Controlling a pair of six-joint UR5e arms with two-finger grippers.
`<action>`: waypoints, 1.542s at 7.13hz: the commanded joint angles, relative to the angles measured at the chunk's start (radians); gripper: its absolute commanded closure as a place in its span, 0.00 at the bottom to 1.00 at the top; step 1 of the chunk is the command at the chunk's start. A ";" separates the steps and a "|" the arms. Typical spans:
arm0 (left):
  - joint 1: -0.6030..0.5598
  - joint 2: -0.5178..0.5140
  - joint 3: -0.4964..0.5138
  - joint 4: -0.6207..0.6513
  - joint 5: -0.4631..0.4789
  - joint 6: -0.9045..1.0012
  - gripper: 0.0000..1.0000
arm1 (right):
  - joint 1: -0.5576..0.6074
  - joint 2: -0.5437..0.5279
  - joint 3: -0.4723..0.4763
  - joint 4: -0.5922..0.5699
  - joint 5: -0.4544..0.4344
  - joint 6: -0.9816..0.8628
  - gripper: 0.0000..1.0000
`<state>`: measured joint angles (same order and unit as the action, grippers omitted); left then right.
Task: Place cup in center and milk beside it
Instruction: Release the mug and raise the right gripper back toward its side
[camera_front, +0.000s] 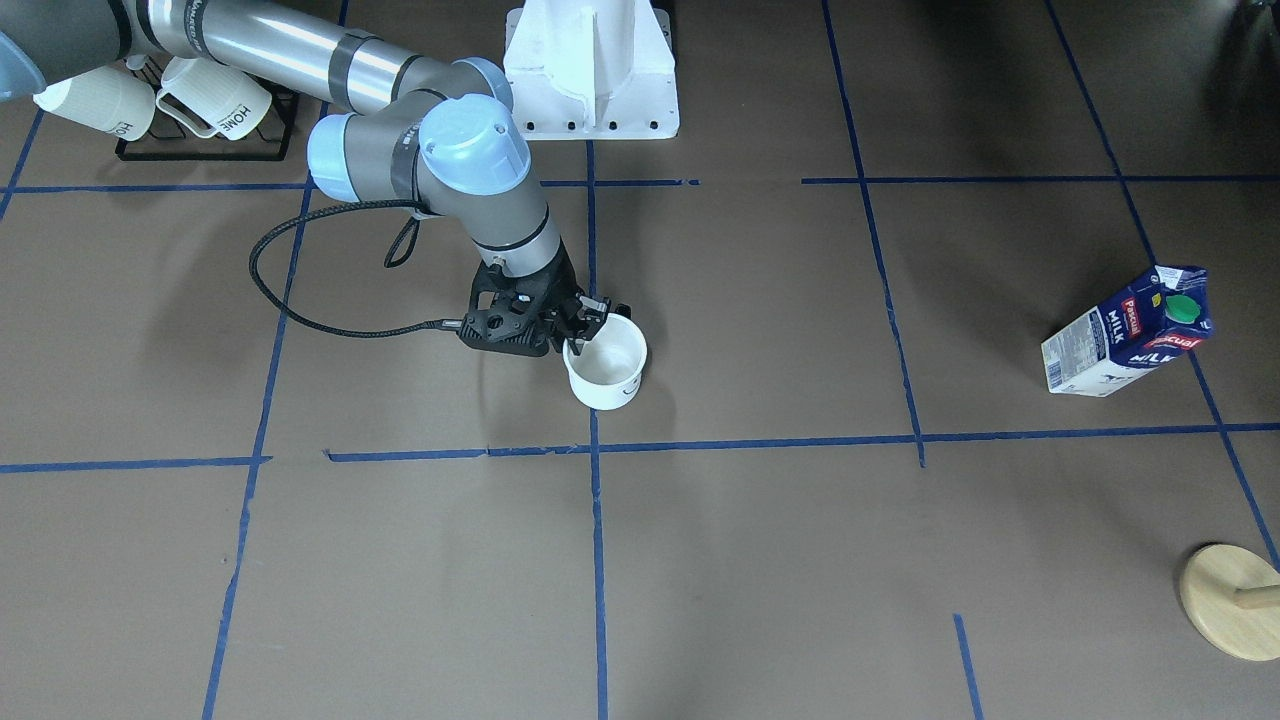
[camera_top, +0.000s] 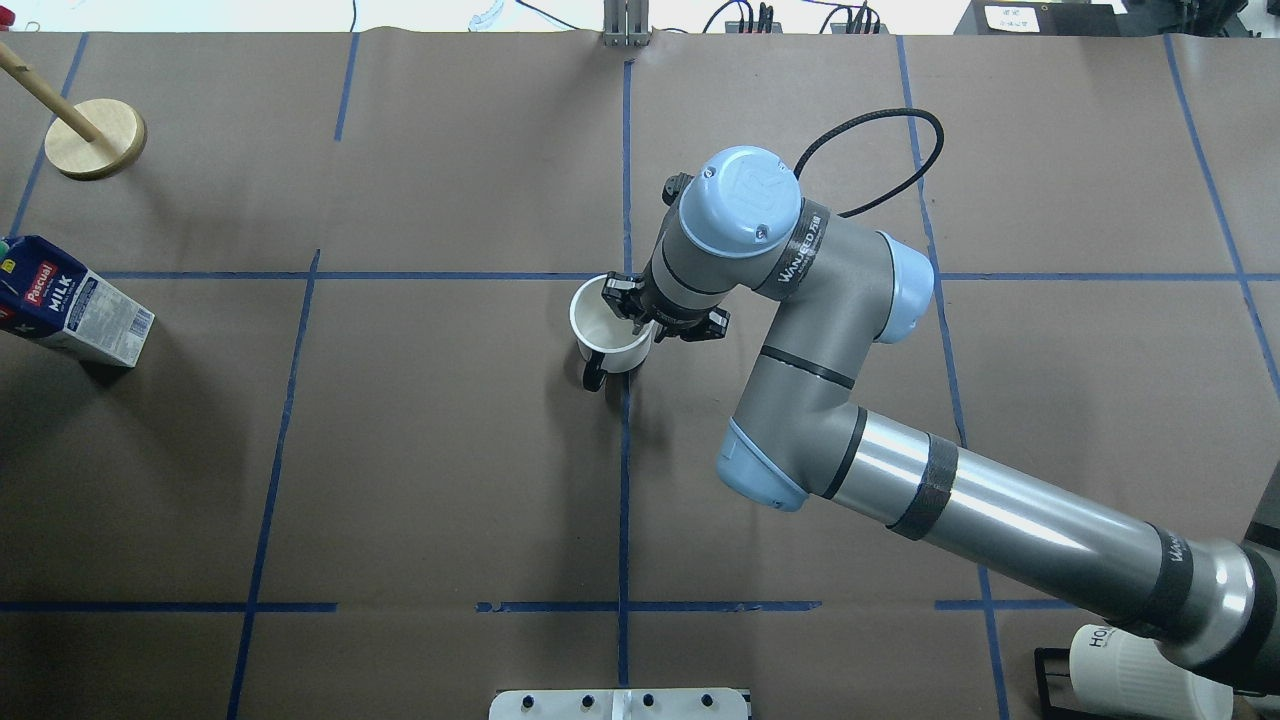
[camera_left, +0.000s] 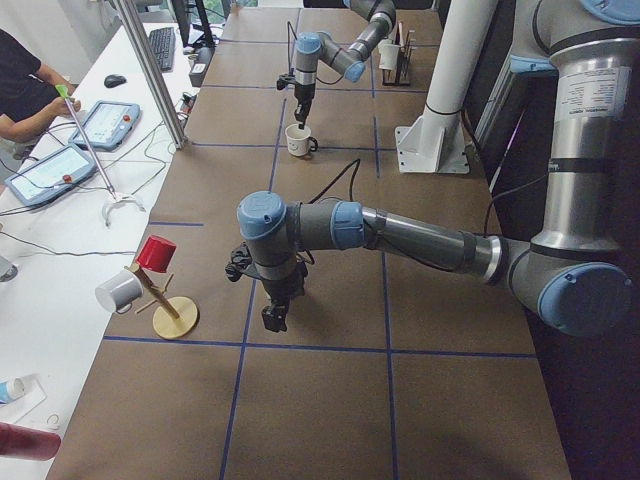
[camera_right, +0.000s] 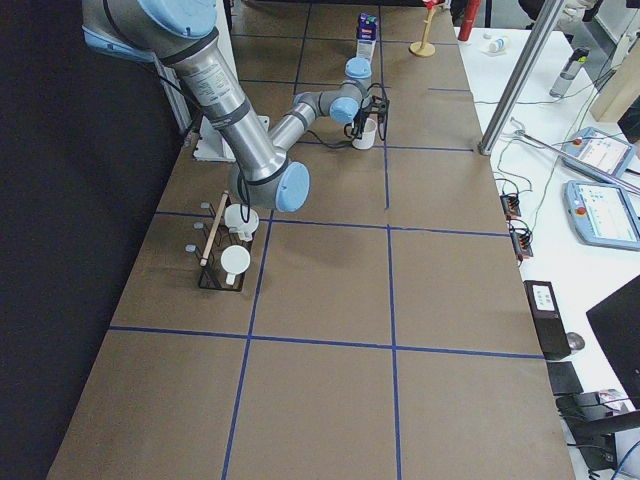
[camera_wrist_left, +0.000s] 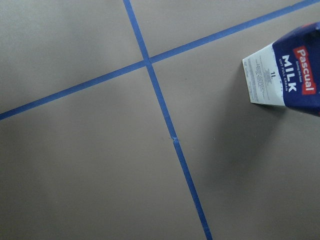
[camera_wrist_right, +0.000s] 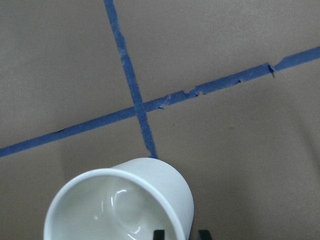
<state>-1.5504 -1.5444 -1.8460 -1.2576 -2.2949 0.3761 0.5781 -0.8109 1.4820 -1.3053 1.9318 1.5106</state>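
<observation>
The white cup (camera_front: 607, 365) stands upright just on the robot's side of the center tape crossing (camera_front: 595, 447). Its black handle (camera_top: 593, 378) points toward the robot. My right gripper (camera_front: 585, 335) is opening around the cup's rim, one finger inside and one outside. I cannot tell whether the cup rests on the surface. In the right wrist view the cup (camera_wrist_right: 120, 205) sits below the crossing (camera_wrist_right: 140, 107). The milk (camera_front: 1130, 335) stands far off on my left side and also shows in the left wrist view (camera_wrist_left: 287, 75). My left gripper (camera_left: 273, 318) hangs over the table; it is open.
A black rack with ribbed "HOME" mugs (camera_front: 200, 110) stands at the back on my right side. A round wooden stand (camera_front: 1230, 600) is at the far edge beyond the milk. The white robot base (camera_front: 590, 70) is behind the cup.
</observation>
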 joint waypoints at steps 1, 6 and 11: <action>0.001 0.009 -0.048 0.004 -0.047 -0.006 0.00 | 0.034 -0.046 0.138 -0.034 0.022 -0.001 0.00; 0.148 0.001 -0.232 0.003 -0.081 -0.424 0.00 | 0.538 -0.662 0.529 -0.143 0.468 -0.640 0.00; 0.299 -0.208 -0.002 -0.049 -0.011 -0.575 0.00 | 0.566 -0.729 0.523 -0.137 0.478 -0.767 0.00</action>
<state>-1.2641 -1.6830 -1.9359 -1.3037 -2.3180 -0.1777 1.1436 -1.5387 2.0042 -1.4422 2.4095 0.7462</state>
